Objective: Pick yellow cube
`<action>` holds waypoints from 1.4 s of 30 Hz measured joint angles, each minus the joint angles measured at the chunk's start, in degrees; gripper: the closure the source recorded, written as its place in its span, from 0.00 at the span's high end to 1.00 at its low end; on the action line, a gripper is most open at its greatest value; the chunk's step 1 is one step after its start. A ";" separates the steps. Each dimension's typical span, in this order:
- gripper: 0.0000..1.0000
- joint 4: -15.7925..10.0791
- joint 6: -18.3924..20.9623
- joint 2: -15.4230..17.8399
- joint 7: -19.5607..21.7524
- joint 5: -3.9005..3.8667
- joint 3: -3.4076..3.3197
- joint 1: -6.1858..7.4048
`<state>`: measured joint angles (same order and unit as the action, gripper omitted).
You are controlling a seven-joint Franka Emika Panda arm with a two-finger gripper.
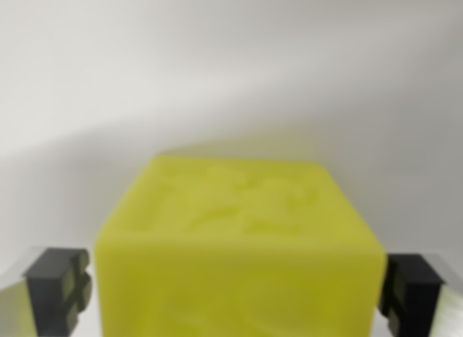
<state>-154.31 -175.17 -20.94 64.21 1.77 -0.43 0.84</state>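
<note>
Yellow cube (239,257) fills lower centre of the frame, sitting btwn the two dark pads: one at lower left (59,290), one at lower right (411,293). Gripper (235,293) straddles it. Right pad looks touching or v. close to the cube's side; left pad shows a thin gap or shadow line, can't say for sure. So whether the claw is clenched on the cube or just bracketing it: cannot tell from this view. Pic is blurry, esp. at the cube edges.

Cube top has a raised relief pattern, upper face tilts away toward mid frame. Pale surface (231,62) behind, nothing else nearby.

Judgement: step in hand = closing on the cube. To do it well: keep pads square to the flat side faces, centred so both contact at once, else cube may twist. Close fully, confirm grip before lifting. Lift straight up, slow at first; smooth sides could slip.
</note>
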 joint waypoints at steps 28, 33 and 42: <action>0.00 -2.48 8.49 11.03 1.02 -1.28 -0.16 -0.15; 0.00 -2.85 10.63 13.55 1.14 -1.43 -0.15 -0.19; 0.00 -3.31 14.77 18.14 1.28 -1.63 -0.14 -0.24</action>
<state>-157.62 -160.40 -2.80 65.49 0.15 -0.58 0.59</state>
